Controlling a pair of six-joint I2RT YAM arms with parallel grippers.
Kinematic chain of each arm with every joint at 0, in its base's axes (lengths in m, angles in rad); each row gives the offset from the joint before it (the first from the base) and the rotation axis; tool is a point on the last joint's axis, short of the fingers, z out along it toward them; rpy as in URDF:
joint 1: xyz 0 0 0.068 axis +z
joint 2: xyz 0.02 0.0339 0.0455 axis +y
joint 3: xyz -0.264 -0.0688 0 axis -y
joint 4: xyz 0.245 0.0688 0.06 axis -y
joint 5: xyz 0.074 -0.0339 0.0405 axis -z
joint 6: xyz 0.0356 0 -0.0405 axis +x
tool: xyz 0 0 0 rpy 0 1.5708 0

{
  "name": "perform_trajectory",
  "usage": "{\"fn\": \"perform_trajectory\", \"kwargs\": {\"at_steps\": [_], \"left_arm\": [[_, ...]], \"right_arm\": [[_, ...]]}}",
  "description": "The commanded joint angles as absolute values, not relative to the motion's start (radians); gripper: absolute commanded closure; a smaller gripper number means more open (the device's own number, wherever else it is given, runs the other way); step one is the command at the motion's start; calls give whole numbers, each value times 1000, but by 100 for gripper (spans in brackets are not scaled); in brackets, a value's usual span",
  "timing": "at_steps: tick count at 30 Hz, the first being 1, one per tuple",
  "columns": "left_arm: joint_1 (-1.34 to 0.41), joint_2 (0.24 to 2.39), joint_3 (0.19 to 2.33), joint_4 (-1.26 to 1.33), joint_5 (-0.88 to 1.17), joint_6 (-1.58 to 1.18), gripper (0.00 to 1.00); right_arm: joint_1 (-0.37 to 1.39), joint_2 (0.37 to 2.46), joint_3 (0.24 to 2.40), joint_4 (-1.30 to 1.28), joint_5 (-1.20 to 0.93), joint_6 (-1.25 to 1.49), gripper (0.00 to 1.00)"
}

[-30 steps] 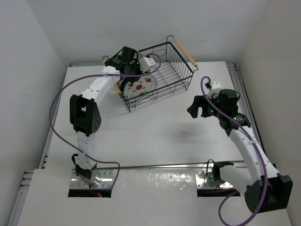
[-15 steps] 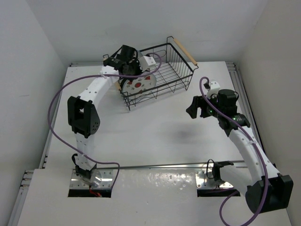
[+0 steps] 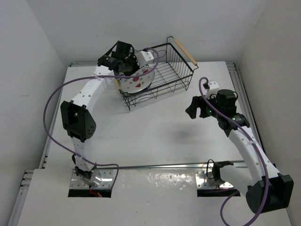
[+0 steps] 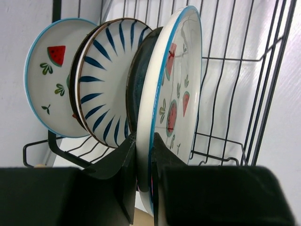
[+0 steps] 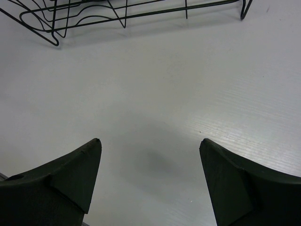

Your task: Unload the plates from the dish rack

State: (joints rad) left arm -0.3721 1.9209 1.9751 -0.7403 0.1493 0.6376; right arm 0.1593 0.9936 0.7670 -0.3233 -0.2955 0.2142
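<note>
The black wire dish rack (image 3: 171,68) stands at the back of the table, with plates upright at its left end. My left gripper (image 3: 133,70) is shut on the rim of a white plate with red fruit motifs (image 3: 138,80), tilted and raised above the rack's left end. In the left wrist view the gripper (image 4: 145,146) pinches that plate (image 4: 176,94); behind it stand a dark plate (image 4: 136,80), a blue-striped plate (image 4: 101,84) and a watermelon plate (image 4: 49,80). My right gripper (image 3: 194,108) is open and empty over bare table right of the rack, also in its wrist view (image 5: 149,146).
The rack's wooden handle (image 3: 185,51) is at its far right end, and its wire foot shows in the right wrist view (image 5: 117,12). White walls close in the table on three sides. Purple cables hang from both arms.
My left gripper has lifted the fruit plate up and tilted it out of the rack's left end. The right arm has barely moved.
</note>
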Motion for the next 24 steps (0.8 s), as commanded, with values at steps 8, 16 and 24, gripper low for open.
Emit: {"fn": "perform_trajectory", "kwargs": {"at_steps": [8, 16, 24], "left_arm": [[-338, 1835, 2256, -568, 113, 384, 100], [-151, 1796, 2402, -580, 153, 106, 100], [199, 1646, 2292, -607, 205, 9, 100]], "right_arm": [[176, 965, 752, -301, -290, 236, 17], [189, 956, 744, -295, -290, 244, 17], [207, 951, 700, -250, -307, 268, 17]]}}
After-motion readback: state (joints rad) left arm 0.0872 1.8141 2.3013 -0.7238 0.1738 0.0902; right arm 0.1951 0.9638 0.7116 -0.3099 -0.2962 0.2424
